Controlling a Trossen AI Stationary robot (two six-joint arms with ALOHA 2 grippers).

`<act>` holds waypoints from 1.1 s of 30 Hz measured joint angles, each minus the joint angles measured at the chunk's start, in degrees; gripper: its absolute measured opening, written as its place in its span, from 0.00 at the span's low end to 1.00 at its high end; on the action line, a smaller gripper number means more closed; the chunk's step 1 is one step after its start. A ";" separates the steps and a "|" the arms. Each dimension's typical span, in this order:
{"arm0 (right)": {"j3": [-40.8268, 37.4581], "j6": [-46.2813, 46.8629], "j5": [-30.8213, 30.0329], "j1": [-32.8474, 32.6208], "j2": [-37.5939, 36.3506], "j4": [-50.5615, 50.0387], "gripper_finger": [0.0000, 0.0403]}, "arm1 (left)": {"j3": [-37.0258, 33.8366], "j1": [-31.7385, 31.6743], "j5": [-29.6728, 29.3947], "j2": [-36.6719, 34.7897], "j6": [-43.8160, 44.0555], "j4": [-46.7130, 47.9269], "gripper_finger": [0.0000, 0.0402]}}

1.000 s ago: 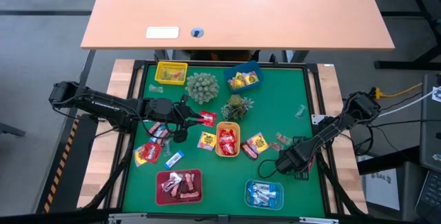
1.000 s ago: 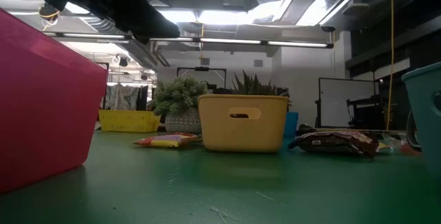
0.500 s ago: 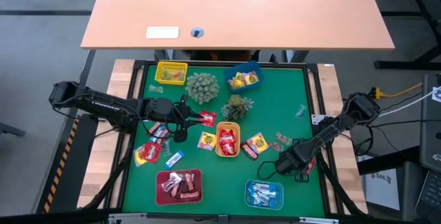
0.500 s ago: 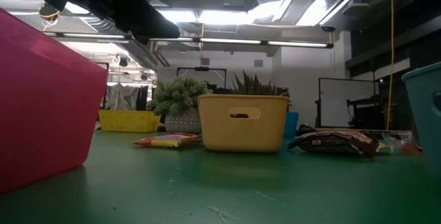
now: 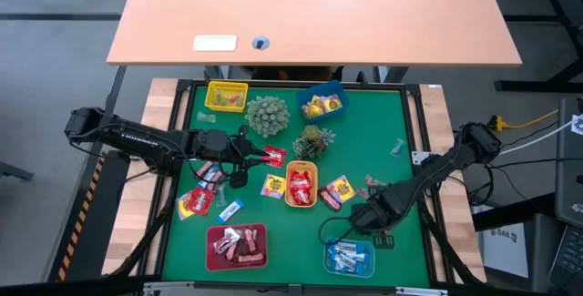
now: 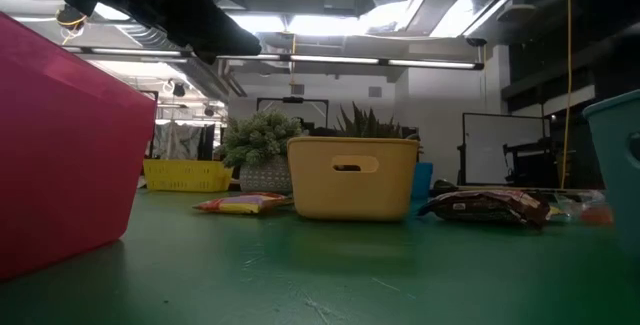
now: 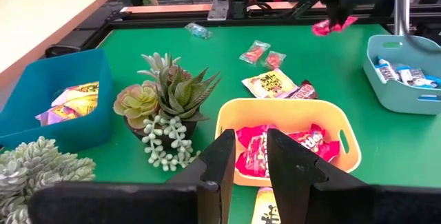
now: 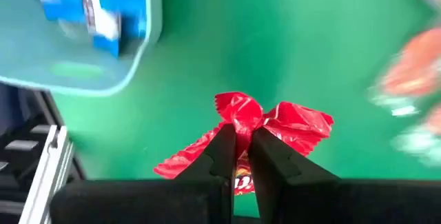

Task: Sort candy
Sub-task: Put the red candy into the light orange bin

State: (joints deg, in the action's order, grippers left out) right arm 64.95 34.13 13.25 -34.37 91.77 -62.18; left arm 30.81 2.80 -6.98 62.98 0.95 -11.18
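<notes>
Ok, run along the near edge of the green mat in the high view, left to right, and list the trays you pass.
Dark red tray holding brown-pink candy → pale blue tray holding blue-white candy, with the right gripper just above its far rim, shut on a red candy.

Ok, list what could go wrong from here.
The right end effector pinches the red candy only by a twist of its wrapper, so it could slip out. It hangs near the teal tray of blue-white sweets, the wrong bin for red; red ones lie in the yellow tray.
</notes>
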 joint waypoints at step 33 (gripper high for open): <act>12.44 -42.12 -17.61 22.26 4.26 30.81 0.11 | -0.02 0.01 -2.60 0.02 3.15 1.44 0.33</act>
State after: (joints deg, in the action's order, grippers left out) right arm 77.38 -8.00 -4.36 -12.11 96.02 -31.37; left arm 30.79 2.81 -9.58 63.00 4.10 -9.74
